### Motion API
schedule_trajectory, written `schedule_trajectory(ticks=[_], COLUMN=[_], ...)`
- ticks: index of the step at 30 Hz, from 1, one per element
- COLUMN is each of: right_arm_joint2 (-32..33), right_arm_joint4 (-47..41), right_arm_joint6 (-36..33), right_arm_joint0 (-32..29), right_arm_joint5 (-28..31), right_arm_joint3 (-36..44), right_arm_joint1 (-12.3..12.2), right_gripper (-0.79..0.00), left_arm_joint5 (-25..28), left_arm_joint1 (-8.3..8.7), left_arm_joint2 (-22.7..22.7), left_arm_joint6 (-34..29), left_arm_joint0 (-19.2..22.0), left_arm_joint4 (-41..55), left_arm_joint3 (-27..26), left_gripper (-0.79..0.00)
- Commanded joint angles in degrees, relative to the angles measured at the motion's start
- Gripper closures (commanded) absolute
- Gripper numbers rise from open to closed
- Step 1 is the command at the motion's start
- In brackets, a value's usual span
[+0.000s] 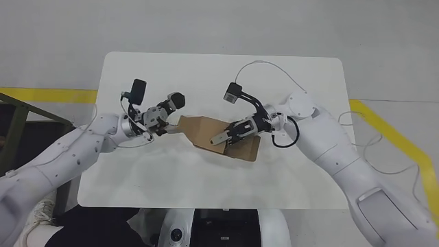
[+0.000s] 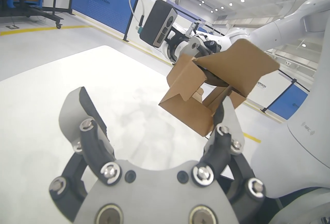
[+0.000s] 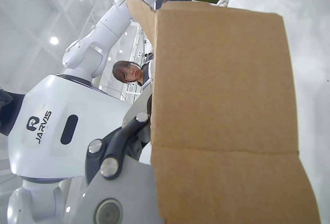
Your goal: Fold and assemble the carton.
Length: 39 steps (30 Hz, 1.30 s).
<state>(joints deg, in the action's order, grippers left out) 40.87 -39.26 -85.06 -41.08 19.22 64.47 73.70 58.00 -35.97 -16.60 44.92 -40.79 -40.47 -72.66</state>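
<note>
A white table (image 1: pixel 288 82) carries one brown cardboard carton (image 1: pixel 206 132) near its middle, held between your two arms.

The right gripper (image 1: pixel 223 137) lies across the carton from the right side. In the right wrist view one metal finger (image 3: pixel 136 109) presses the outer face of a carton wall. The left wrist view shows a dark finger reaching inside under a raised flap. So this pincer looks clamped on that wall, with one finger on each side of it.

The left gripper (image 2: pixel 152 98) sits at the carton's left end with its fingers spread wide and nothing between them. One fingertip (image 2: pixel 228 106) touches the near edge of the carton; the other stands well apart over bare table.

As for progress, the carton is no longer flat. The left wrist view shows it opened into a box shape with walls standing at angles to each other. One large flap (image 2: pixel 239 67) sticks up and outward, and smaller flaps at the open end splay loose. No end looks closed from here.

Judging from this, you are about midway: the body is opened up, but the flaps are not yet folded in. What is left appears to be squaring the walls, pressing the small flaps inward, then bringing the large flap over and tucking it. The far end is hidden, so you cannot tell whether it is done.
</note>
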Motion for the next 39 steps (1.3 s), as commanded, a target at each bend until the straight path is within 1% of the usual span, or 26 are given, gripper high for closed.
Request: schedule_trajectory(ticks=[1, 5, 9, 16, 21, 25, 30, 35, 37, 39], right_arm_joint2=[-0.12, -0.75, -1.38, -1.68, -1.74, -1.80, -1.86, -1.30, -1.12, -1.01], right_arm_joint4=[0.25, 0.82, 1.06, 0.97, 0.95, 0.83, 1.09, 2.88, 3.81, 4.60], right_arm_joint6=[-0.26, -0.70, -0.93, -0.71, -0.63, -0.58, -0.48, 0.65, 1.00, 1.28], right_arm_joint0=[-0.07, -0.04, 0.21, 0.46, 0.51, 0.58, 0.74, 1.05, 1.17, 1.22], right_arm_joint5=[-0.25, -0.70, -0.93, -0.71, -0.63, -0.58, -0.48, 0.65, 0.99, 1.27], right_arm_joint3=[0.36, 1.20, 1.41, 1.22, 1.20, 1.12, 0.48, -1.92, -2.66, -3.14], right_arm_joint1=[-0.03, 0.05, 0.20, 0.30, 0.27, 0.29, 0.30, 0.12, 0.05, 0.02], right_gripper=[0.000, 0.000, 0.000, 0.000, 0.000, 0.000, 0.000, 0.000, 0.000, 0.000], left_arm_joint5=[0.00, 0.00, 0.00, 0.00, 0.00, 0.00, 0.00, 0.00, 0.00, 0.00], left_arm_joint1=[0.28, 0.28, -0.37, -1.38, -1.79, -1.86, -1.60, -0.61, 0.04, 0.75], left_arm_joint2=[-0.30, -0.49, -0.31, 0.48, 0.67, 0.41, -0.13, -0.61, -0.44, -0.06], left_arm_joint6=[0.28, -1.35, -5.02, -10.45, -12.01, -12.26, -11.63, -11.65, -13.31, -16.39], left_arm_joint0=[-0.17, 0.06, 0.71, 1.18, 1.38, 1.46, 1.17, 0.62, 0.47, 0.63], left_arm_joint4=[0.43, 2.74, 4.94, 6.01, 6.06, 6.13, 6.59, 7.76, 9.83, 12.64], left_arm_joint3=[0.12, 0.36, 0.23, -2.02, -3.24, -3.18, -1.92, -0.74, -0.23, -0.46], left_gripper=[-0.785, -0.785, -0.785, -0.785, -0.785, -0.785, -0.785, -0.785, -0.785, -0.785])
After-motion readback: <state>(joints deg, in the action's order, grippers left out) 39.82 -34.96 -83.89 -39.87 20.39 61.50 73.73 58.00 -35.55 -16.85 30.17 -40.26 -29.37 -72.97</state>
